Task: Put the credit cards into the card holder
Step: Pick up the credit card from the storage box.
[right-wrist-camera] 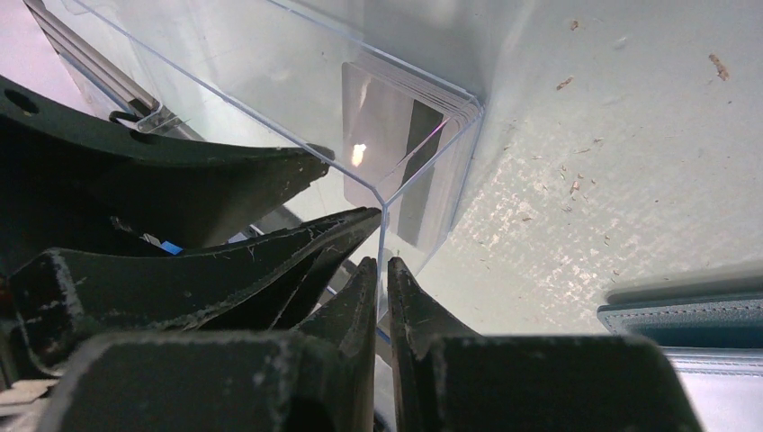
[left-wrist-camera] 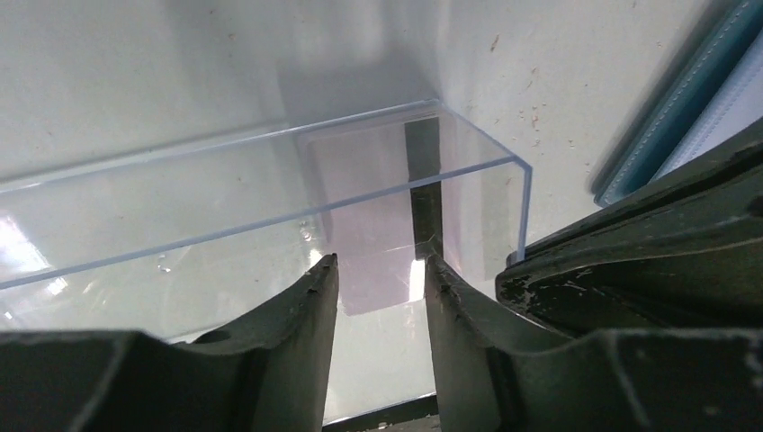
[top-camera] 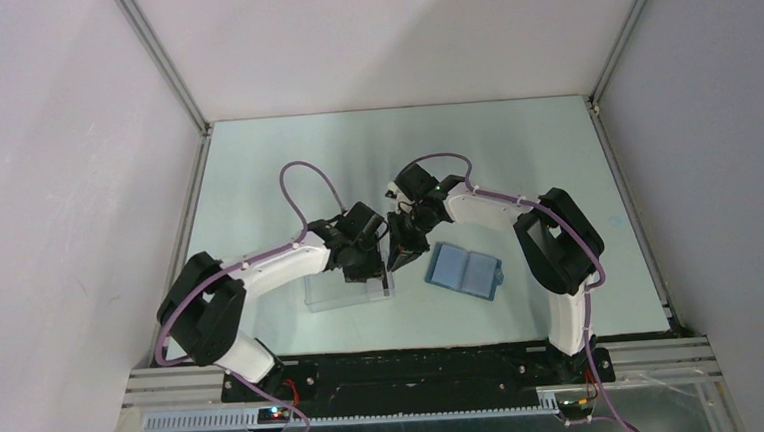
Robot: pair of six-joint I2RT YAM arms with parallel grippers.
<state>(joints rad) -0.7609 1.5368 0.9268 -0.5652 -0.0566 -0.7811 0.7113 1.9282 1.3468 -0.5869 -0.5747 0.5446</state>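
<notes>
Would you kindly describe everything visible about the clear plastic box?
The clear box is a long, transparent, open-topped plastic tray lying flat on the table, left of the blue wallet. A stack of striped cards sits inside its right end. The right tool seems to pinch that end's corner wall; the open left tool hovers above.

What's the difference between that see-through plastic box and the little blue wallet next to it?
The clear plastic box is transparent with upright walls; the teal-blue folding wallet is opaque and lies opened flat. The box holds whitish black-striped cards and the right fingers pinch its wall; the wallet lies untouched. Both are rectangular and rest on the table.
</notes>
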